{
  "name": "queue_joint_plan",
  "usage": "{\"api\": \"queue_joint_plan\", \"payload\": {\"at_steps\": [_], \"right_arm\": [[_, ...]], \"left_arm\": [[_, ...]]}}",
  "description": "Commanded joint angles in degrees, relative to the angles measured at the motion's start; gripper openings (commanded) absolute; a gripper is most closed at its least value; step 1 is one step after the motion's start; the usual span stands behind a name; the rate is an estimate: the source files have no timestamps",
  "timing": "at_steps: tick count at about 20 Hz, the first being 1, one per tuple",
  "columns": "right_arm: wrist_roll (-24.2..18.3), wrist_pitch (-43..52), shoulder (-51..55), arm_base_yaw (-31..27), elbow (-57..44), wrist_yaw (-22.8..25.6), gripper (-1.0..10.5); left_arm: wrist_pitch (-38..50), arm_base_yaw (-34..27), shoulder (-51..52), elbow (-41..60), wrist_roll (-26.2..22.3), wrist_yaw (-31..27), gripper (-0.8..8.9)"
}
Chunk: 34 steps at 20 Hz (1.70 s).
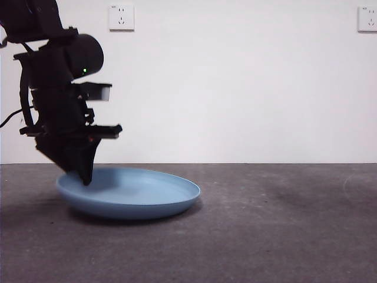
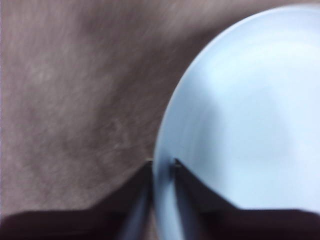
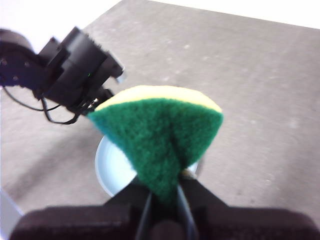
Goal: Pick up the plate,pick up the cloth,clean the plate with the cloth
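Observation:
The light-blue plate (image 1: 141,194) lies on the dark table with its left side a little higher than its right. My left gripper (image 1: 85,177) comes down from the upper left and is shut on the plate's left rim. In the left wrist view the gripper (image 2: 162,162) has one jaw on each side of the plate's rim (image 2: 250,125). My right gripper (image 3: 165,192) is shut on the cloth (image 3: 160,135), a yellow sponge with its green layer facing the camera. It is held high above the plate (image 3: 112,170), and the right gripper is out of the front view.
The table (image 1: 283,236) is dark grey and stretches to a white wall with two sockets (image 1: 121,17). The left arm (image 3: 70,70) shows in the right wrist view beside the plate.

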<state>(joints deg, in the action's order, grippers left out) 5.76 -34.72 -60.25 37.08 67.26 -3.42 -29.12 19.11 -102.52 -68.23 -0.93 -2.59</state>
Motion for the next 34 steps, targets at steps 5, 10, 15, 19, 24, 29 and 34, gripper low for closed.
{"api": "queue_joint_plan", "payload": {"at_steps": [5, 10, 15, 19, 24, 29, 34], "right_arm": [[-1.31, -0.09, -4.09, -1.09, -0.35, 12.83, -0.1], [-1.22, -0.09, -14.71, -3.39, -0.35, 12.44, -0.1], [-1.25, 0.5, -28.17, -4.96, -0.35, 12.35, -0.1], [-1.29, 1.51, -36.09, -7.48, -0.35, 8.57, 0.0], [-1.27, 1.9, -40.76, -11.04, -0.35, 0.33, 0.0], [-1.29, 1.81, -41.0, -12.31, -0.35, 0.31, 3.1], [-1.29, 1.55, -41.0, -12.33, -0.35, 0.35, 6.1]], "left_arm": [[-1.01, 0.85, 4.74, 0.24, 1.4, 1.62, 4.09], [-4.09, 2.8, 18.53, 0.24, 2.91, 4.52, 4.09], [-11.89, 4.55, 32.5, 0.24, 2.82, 4.37, 4.09], [-16.48, 4.55, 38.6, 0.24, 2.62, 4.33, 4.09], [-19.52, 4.55, 40.11, 0.24, 2.62, 4.35, 4.09], [-19.89, 4.55, 40.11, 0.24, 2.62, 4.37, 4.09], [-20.02, 4.55, 40.11, 0.24, 2.62, 4.39, 4.09]]}}
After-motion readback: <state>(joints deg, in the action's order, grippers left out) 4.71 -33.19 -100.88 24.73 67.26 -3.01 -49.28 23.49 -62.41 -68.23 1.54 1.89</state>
